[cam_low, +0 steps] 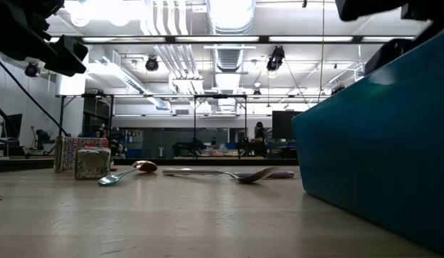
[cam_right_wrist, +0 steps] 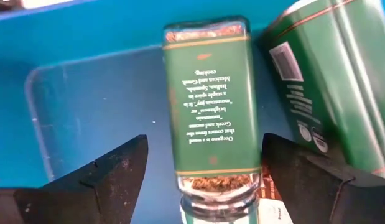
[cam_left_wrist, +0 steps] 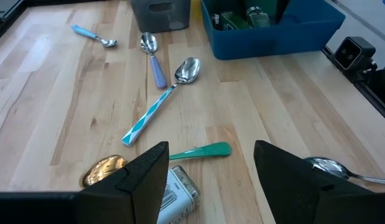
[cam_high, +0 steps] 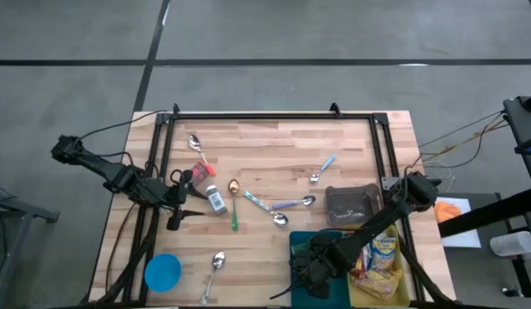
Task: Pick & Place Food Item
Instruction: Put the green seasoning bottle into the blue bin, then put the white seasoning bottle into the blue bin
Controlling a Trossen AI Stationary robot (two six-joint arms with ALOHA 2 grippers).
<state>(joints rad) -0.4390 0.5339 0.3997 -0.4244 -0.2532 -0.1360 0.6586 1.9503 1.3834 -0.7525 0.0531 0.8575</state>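
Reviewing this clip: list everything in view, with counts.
table: one, light wood, black-framed
spoons: six, mixed handles, scattered mid-table
small tin: one, white label, beside the gold spoon
blue disc: one, table's left side
grey bin: one, right side
blue bin: one, beside the grey bin
oregano jar: one, green label, lying in the blue bin
green tin: one, next to the jar
yellow packets: count unclear, right of the blue bin
left gripper: open, over the small tin
right gripper: open, astride the oregano jar
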